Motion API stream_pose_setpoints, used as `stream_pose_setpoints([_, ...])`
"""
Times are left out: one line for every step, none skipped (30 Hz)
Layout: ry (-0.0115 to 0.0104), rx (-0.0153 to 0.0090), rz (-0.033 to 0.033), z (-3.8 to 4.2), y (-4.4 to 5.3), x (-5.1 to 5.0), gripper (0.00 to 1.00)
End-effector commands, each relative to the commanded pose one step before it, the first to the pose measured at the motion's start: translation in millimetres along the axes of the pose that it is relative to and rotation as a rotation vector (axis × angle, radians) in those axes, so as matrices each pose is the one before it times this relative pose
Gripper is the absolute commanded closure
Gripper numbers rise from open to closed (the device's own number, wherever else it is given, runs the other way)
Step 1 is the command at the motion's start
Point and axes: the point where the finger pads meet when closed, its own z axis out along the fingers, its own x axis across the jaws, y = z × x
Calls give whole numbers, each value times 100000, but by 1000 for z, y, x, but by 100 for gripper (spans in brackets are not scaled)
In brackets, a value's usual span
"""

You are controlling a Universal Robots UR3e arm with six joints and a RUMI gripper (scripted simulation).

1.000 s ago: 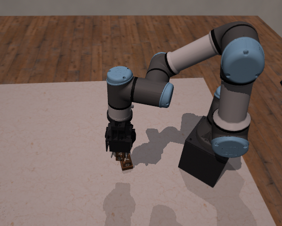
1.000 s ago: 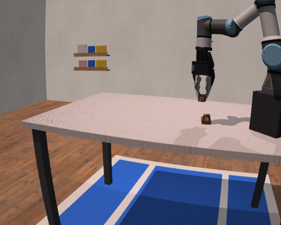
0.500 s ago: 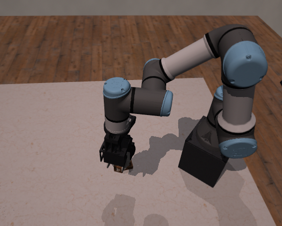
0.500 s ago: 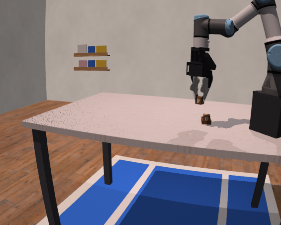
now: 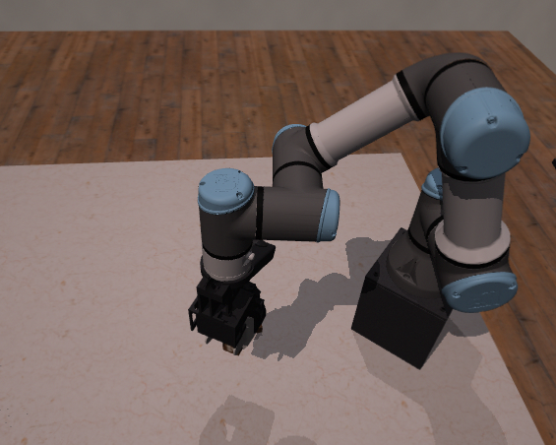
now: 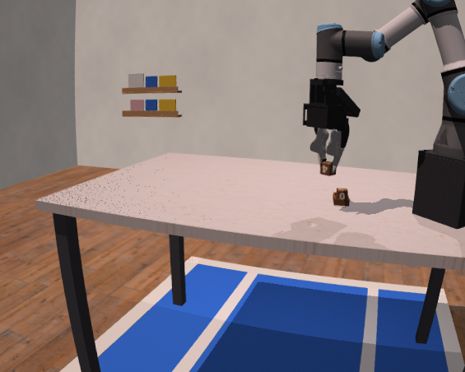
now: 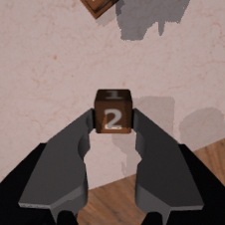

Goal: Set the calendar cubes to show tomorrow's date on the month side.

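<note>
My gripper [image 6: 328,164] [image 7: 113,110] is shut on a brown number cube [image 6: 326,169] [image 7: 113,112] and holds it above the table. In the wrist view the cube shows a 2 on the face toward the camera and a 1 on the face above it. In the exterior view its side shows what looks like an upside-down 4. The tray [image 6: 337,202] stands on the table with the other cube [image 6: 341,195] in it, showing a 0 in the exterior view. Only a corner of the tray [image 7: 98,13] shows at the wrist view's top edge. In the top view the gripper hides most of the tray.
The pale table top [image 5: 104,295] [image 6: 215,193] carries the robot's black base block [image 5: 400,315] [image 6: 441,189], to the right of the tray. The arm's shadows fall near the tray. Two wall shelves [image 6: 149,90] [image 6: 149,113] hang far behind the table.
</note>
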Motion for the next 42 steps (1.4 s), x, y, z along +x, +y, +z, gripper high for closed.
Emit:
stream_pose_setpoints([-226, 1244, 3508, -1113, 1055, -677, 90])
stream_pose_setpoints([0, 0, 0, 0, 0, 0, 90])
stream_pose_setpoints([0, 0, 0, 0, 0, 0, 90])
stream_pose_setpoints([0, 0, 0, 0, 0, 0, 90])
stream_pose_setpoints([0, 0, 0, 0, 0, 0, 90])
stream_pose_setpoints([0, 0, 0, 0, 0, 0, 90])
stream_pose_setpoints([0, 0, 0, 15, 0, 0, 90])
stream_pose_setpoints([1, 2, 3, 100, -4, -8, 90])
stream_pose_setpoints([2, 4, 18, 258, -33, -44, 90])
stream_pose_setpoints([-51, -19, 16, 430, 60, -198, 90])
stream_pose_setpoints([-17, 1, 14, 904, -30, 31, 90])
stream_pose_setpoints([112, 61, 12, 1351, -190, 441, 90])
stream_pose_setpoints([99, 56, 11, 1622, -132, 371, 90])
stream_pose_setpoints([9, 4, 7, 1695, 56, -9, 90])
stream_pose_setpoints([0, 0, 0, 0, 0, 0, 90])
stream_pose_setpoints([0, 0, 0, 0, 0, 0, 90])
stream_pose_setpoints([12, -23, 10, 2007, 88, -13, 90])
stream_pose_setpoints([3, -5, -5, 2354, 61, -11, 90])
stream_pose_setpoints([3, -4, -13, 2710, 73, -26, 90])
stream_pose_setpoints([3, -3, -11, 3050, 75, -24, 90])
stream_pose_setpoints([2, -2, -9, 3374, 76, -19, 90])
stream_pose_setpoints([2, -2, -7, 3653, 88, -36, 90])
stream_pose_setpoints([2, -1, -6, 3853, 89, -34, 90])
stream_pose_setpoints([2, -1, -4, 4013, 90, -32, 90])
stream_pose_setpoints([2, 0, -3, 4132, 92, -32, 90])
stream_pose_setpoints([2, 0, -2, 4211, 92, -31, 90])
stream_pose_setpoints([2, 0, -2, 4251, 92, -31, 90])
stream_pose_setpoints([2, 0, -1, 4251, 93, -34, 90])
stream_pose_setpoints([2, 0, -1, 4215, 95, -38, 90])
stream_pose_setpoints([2, 0, -1, 4150, 93, -37, 90])
stream_pose_setpoints([2, 0, 0, 4054, 90, -35, 90])
stream_pose_setpoints([0, 0, 0, 0, 0, 0, 90])
stream_pose_setpoints([0, 0, 0, 0, 0, 0, 90])
stream_pose_setpoints([2, -1, -1, 3928, 80, -40, 90])
stream_pose_setpoints([1, 0, -1, 3775, 82, -25, 90])
stream_pose_setpoints([1, 0, -1, 3594, 77, -27, 90])
stream_pose_setpoints([1, 0, 1, 3383, 73, -38, 90])
stream_pose_setpoints([1, 0, 1, 3165, 63, -30, 90])
stream_pose_setpoints([1, 0, 1, 2925, 56, -24, 90])
stream_pose_setpoints([1, 0, 0, 2660, 56, -33, 90])
stream_pose_setpoints([1, 0, 0, 2402, 44, -16, 90])
stream_pose_setpoints([1, 0, 0, 2114, 46, -30, 90])
